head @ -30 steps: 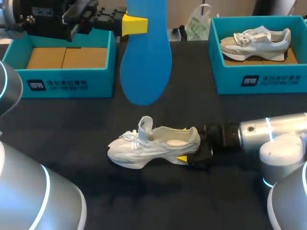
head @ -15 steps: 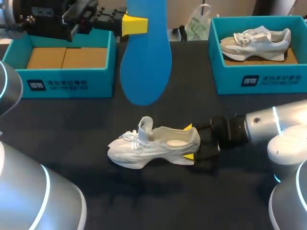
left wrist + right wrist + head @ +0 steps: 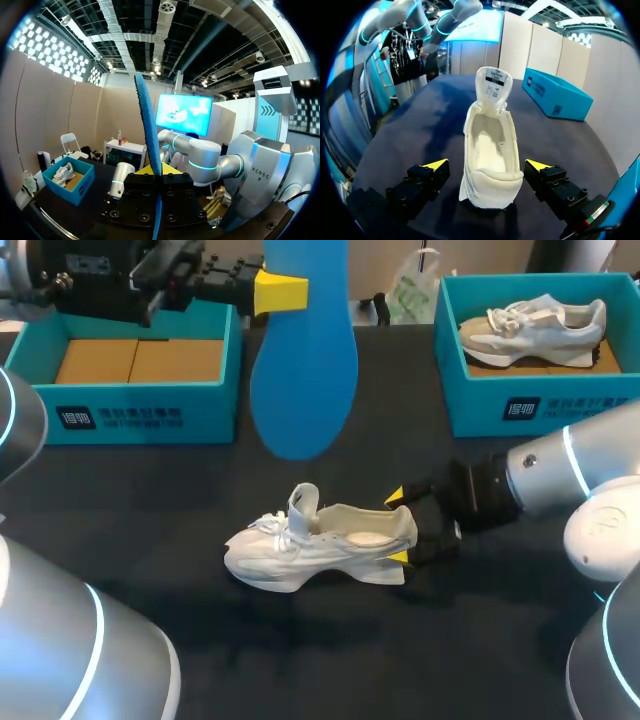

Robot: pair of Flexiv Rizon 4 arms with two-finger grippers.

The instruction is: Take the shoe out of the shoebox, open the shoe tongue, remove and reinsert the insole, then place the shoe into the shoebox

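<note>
A white shoe (image 3: 320,545) lies on the dark table, toe to the left, tongue (image 3: 494,82) pulled up and its inside bare. My right gripper (image 3: 398,528) is at the heel, open, with a yellow tip on either side and a gap to the shoe (image 3: 491,155) on both sides. In the right wrist view that gripper (image 3: 487,165) has the heel between its fingers without touching it. My left gripper (image 3: 280,292) is raised at the back left, shut on a blue insole (image 3: 305,360) that hangs toe down. The left wrist view shows the insole (image 3: 150,130) edge-on, rising out of the gripper (image 3: 159,172).
A teal shoebox (image 3: 130,415) with a bare cardboard floor stands at the back left, under my left arm. A second teal shoebox (image 3: 540,405) at the back right holds another white shoe (image 3: 535,325). Dark table surrounds the shoe in front.
My right arm has swung toward the far side and drawn back slightly, so both yellow tips now show around the heel. The shoe, the left arm and the insole have not moved.
</note>
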